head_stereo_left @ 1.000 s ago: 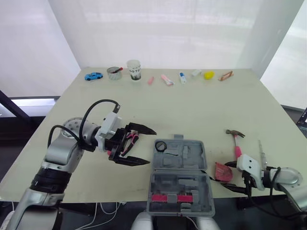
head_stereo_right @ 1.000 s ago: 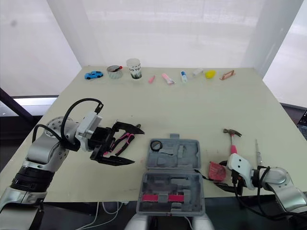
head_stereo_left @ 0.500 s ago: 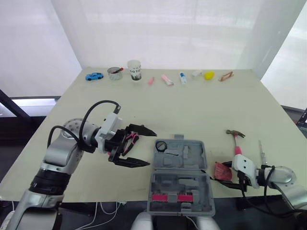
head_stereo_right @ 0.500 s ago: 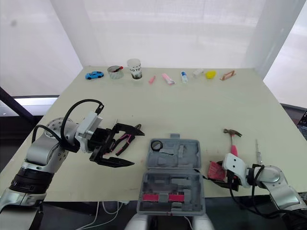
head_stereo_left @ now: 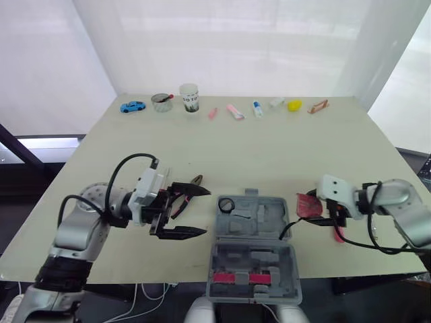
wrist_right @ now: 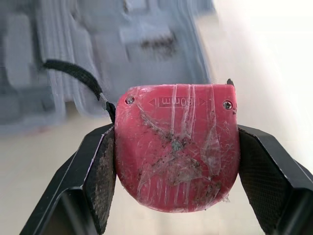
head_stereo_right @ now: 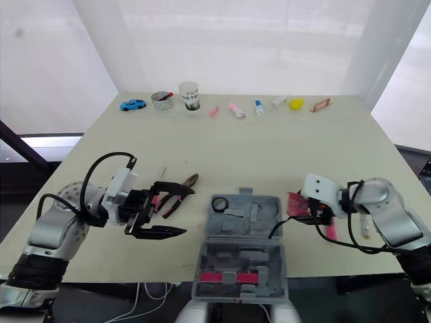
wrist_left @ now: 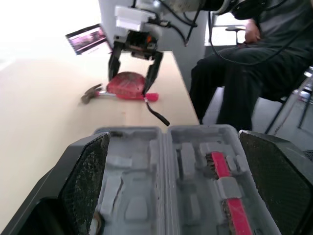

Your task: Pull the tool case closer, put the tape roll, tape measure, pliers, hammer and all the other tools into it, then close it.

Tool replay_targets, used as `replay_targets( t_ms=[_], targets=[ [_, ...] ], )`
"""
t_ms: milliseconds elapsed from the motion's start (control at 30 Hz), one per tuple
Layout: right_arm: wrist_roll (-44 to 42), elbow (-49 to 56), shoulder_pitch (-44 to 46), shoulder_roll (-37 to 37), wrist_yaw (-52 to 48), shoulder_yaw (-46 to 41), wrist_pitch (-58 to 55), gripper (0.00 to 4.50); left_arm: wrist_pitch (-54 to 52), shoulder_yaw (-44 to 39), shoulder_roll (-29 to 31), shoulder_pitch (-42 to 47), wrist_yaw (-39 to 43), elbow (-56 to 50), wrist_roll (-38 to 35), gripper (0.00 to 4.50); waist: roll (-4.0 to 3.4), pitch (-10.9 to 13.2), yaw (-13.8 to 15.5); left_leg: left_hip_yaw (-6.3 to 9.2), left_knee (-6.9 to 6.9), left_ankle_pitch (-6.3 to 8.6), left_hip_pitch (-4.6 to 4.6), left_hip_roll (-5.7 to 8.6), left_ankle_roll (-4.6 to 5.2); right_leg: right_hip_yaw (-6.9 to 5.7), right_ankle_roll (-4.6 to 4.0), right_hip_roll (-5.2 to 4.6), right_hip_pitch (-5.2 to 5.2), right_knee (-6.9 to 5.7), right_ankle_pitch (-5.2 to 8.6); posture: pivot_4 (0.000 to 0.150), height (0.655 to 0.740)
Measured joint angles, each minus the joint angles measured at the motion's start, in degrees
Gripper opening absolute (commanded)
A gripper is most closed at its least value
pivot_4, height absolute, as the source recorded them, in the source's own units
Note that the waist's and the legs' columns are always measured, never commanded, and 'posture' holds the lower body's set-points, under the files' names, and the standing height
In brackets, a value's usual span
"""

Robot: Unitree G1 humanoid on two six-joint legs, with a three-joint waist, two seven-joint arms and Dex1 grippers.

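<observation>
Right claw (head_stereo_left: 312,210) pinches tape measure (wrist_right: 176,147) just right of case (head_stereo_left: 252,250), likely for drop-in. Left claw (head_stereo_left: 196,212) spread left of case, by pliers (head_stereo_right: 178,190).

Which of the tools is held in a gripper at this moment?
The red tape measure, clamped between the jaws of the right gripper just right of the open tool case. The pliers and the hammer lie loose on the table.

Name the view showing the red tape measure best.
Right wrist view: the tape measure sits large between the fingers of the right gripper. The eye views show it small near the tool case; the left wrist view, distant.
</observation>
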State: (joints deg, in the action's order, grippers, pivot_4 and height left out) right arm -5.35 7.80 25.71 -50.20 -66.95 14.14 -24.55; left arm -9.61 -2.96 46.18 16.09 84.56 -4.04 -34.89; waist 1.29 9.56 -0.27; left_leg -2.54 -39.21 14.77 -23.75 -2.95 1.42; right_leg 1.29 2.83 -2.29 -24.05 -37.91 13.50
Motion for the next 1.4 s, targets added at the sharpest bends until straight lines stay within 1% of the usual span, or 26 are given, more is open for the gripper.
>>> replay_targets(
  t_ms=[100, 300, 400, 533, 633, 967, 1000, 1033, 1067, 1300, 1400],
  targets=[
    [2.0, -1.2, 6.8, 3.8, -0.2, 4.9, -3.3, 2.97, 0.0, -2.4, 0.4, -1.8, -2.0, -0.3, 0.0, 4.5, -0.01, 0.0, -0.3, -0.08, 0.0, 0.0, 0.01, -0.01, 0.0, 0.06, 0.0, 0.0, -0.03, 0.0, 0.0, 0.15, 0.74],
    [5.8, -5.2, 12.8, 7.7, -0.8, 11.0, -4.8, 2.97, -0.2, -5.8, 1.1, -5.2, -4.5, -2.1, 0.0, 4.5, -0.01, 0.0, -0.4, -0.07, 0.01, 0.0, 0.01, -0.04, 0.0, 0.02, -0.01, 0.01, -0.05, -0.02, 0.0, 0.15, 0.74],
    [10.3, -10.3, 16.3, 10.6, 0.0, 15.4, -3.9, 2.97, -0.2, -8.3, 2.0, -7.9, -6.1, -2.5, 0.0, 4.5, -0.02, 0.0, -0.5, -0.13, 0.01, 0.0, 0.0, -0.05, 0.0, 0.06, -0.01, 0.01, -0.1, -0.03, 0.0, 0.15, 0.74],
    [14.9, -14.2, 17.7, 12.7, 1.0, 19.0, -2.2, 2.97, -0.2, -10.3, 2.0, -10.6, -7.5, -3.3, 0.0, 4.5, -0.02, 0.0, -0.3, -0.11, 0.02, 0.0, -0.04, -0.05, -0.01, 0.03, -0.02, 0.0, -0.12, -0.03, 0.0, 0.15, 0.74],
    [17.3, -15.8, 18.0, 13.8, 1.1, 20.0, -1.0, 2.97, -0.2, -10.8, 2.1, -11.4, -7.9, -3.4, 0.0, 4.5, -0.03, 0.0, -0.4, -0.14, 0.02, 0.0, -0.03, -0.05, -0.01, 0.05, -0.01, 0.0, -0.12, -0.03, 0.0, 0.15, 0.74],
    [21.2, -18.1, 18.0, 16.5, 1.2, 21.1, 2.8, 2.97, 0.0, -11.0, 2.1, -11.0, -8.5, -3.3, 0.5, 4.5, -0.04, 0.0, -0.4, -0.14, 0.03, 0.0, -0.02, -0.07, -0.01, 0.04, -0.02, 0.02, -0.14, -0.05, -0.01, 0.15, 0.74],
    [21.4, -18.2, 18.0, 16.6, 1.3, 21.1, 3.3, 3.77, 0.0, -10.9, 2.1, -10.6, -8.5, -3.3, 0.6, 4.5, -0.04, 0.0, -0.4, -0.14, 0.03, 0.0, -0.02, -0.07, -0.01, 0.04, -0.02, 0.02, -0.14, -0.06, -0.01, 0.15, 0.74],
    [21.4, -18.3, 18.0, 16.7, 1.3, 21.1, 3.5, 4.0, 0.0, -10.9, 2.1, -10.4, -8.5, -3.3, 0.7, 4.5, -0.04, 0.0, -0.4, -0.13, 0.03, 0.0, -0.02, -0.07, -0.01, 0.04, -0.02, 0.02, -0.14, -0.06, -0.01, 0.15, 0.74],
    [21.9, -18.9, 18.0, 16.9, 1.5, 21.1, 5.0, 4.32, 0.2, -10.4, 2.1, -9.6, -8.3, -3.1, 1.0, 4.5, -0.04, 0.0, -0.4, -0.14, 0.03, 0.0, -0.02, -0.07, -0.01, 0.04, -0.02, 0.02, -0.14, -0.05, -0.01, 0.15, 0.74],
    [21.9, -19.5, 16.6, 16.9, 4.1, 19.4, 7.6, 4.32, 0.7, -10.0, 2.1, -8.3, -6.4, -1.3, 1.7, 4.5, -0.04, 0.0, -0.5, -0.14, 0.05, 0.0, -0.02, -0.07, -0.01, 0.05, -0.02, 0.03, -0.15, -0.05, -0.01, 0.15, 0.74],
    [20.4, -15.5, 15.2, 16.1, 3.4, 16.9, 6.1, 4.32, 1.1, -9.9, 2.1, -7.8, -5.9, -1.2, 2.0, 4.5, -0.04, 0.0, -0.5, -0.15, 0.05, 0.0, -0.03, -0.07, -0.01, 0.06, -0.02, 0.03, -0.15, -0.05, -0.01, 0.15, 0.74]
  ],
)
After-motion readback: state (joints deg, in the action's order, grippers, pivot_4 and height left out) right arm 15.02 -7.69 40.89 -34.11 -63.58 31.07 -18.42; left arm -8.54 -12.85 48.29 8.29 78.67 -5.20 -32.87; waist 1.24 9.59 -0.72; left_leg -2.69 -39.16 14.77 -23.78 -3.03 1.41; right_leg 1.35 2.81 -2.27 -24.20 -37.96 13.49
